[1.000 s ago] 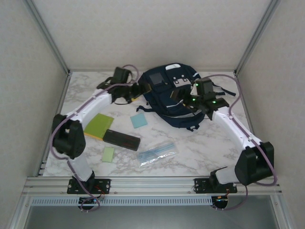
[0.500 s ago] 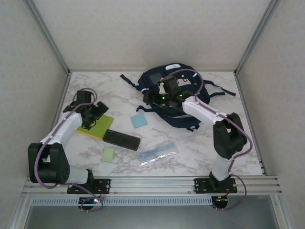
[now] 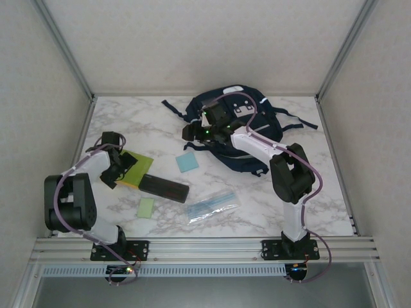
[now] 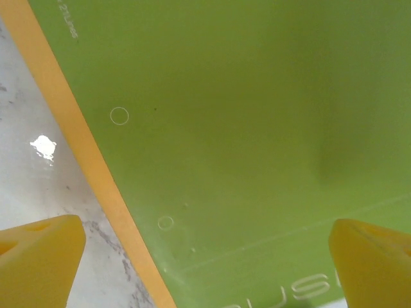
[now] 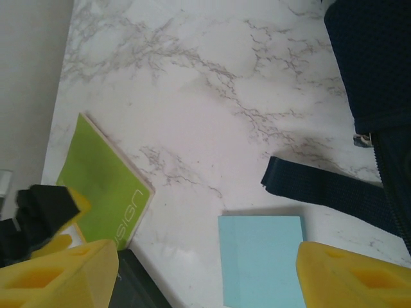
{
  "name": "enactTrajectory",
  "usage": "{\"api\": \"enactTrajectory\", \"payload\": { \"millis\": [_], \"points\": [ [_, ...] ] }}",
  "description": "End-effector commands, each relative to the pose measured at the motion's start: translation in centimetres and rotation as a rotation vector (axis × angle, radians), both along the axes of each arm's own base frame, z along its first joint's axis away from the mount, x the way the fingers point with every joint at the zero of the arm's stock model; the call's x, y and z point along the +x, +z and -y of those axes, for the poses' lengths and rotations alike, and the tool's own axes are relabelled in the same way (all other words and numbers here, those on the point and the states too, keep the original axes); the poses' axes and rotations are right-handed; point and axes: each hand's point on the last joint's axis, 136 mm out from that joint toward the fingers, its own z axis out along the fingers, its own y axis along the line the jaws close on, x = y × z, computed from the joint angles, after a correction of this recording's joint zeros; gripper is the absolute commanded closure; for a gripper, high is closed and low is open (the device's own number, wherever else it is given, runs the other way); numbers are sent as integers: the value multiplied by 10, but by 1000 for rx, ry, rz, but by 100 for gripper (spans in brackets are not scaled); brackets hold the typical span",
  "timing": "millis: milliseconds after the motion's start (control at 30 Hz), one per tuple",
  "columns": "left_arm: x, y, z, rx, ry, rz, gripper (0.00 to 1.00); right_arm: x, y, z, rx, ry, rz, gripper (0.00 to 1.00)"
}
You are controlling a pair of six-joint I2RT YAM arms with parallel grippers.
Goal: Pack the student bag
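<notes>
The backpack (image 3: pixel 239 162) lies upper centre on the tabletop (image 3: pixel 270 205). Left end effector (image 4: pixel 205 256), released, straddles the green notebook (image 4: pixel 244 128) at its edge, probably to grasp it for packing. Right end effector (image 5: pixel 205 269), also released and empty, hovers beside the backpack.

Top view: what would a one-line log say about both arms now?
left fingers open over green notebook | right fingers open beside student bag | nothing held

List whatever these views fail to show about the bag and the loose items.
Opening of the student bag: top view, the right gripper and its arm lie over the bag; the right wrist view cuts the bag off at the frame edge.
Contents of the clear sleeve: top view, too small.
Lettering on the green notebook: left wrist view, cut off by the bottom edge.
</notes>
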Motion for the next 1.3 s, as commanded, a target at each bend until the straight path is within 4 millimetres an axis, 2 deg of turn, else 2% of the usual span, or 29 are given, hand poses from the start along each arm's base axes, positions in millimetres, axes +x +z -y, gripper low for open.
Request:
{"api": "enactTrajectory", "payload": {
  "millis": [0,167,367,567,700,933,1067,1167,1267],
  "points": [
    [-3,-14,-6,14,36,-36,5,5,3,-8,1,16,26,28],
    [12,-29,11,-65,-11,-28,9,6,2,-12,5,17,30,29],
    [49,-31,51,-86,-190,2,16,7,-7,-29,11,63,19,32],
    [71,-43,89,-89,-313,-4,25,9,-26,-43,-33,134,29,36],
    [91,-41,117,-114,-365,21,26,12,-39,-47,-77,152,25,40],
    [128,-24,162,-189,-442,127,27,20,-56,-56,-126,182,14,48],
    [131,-12,163,-180,-484,144,23,26,-70,-58,-183,190,6,50],
    [125,2,150,-142,-497,149,16,26,-80,-63,-218,204,2,52],
    [114,12,131,-133,-458,147,13,28,-86,-70,-239,219,2,55]
  ]
}}
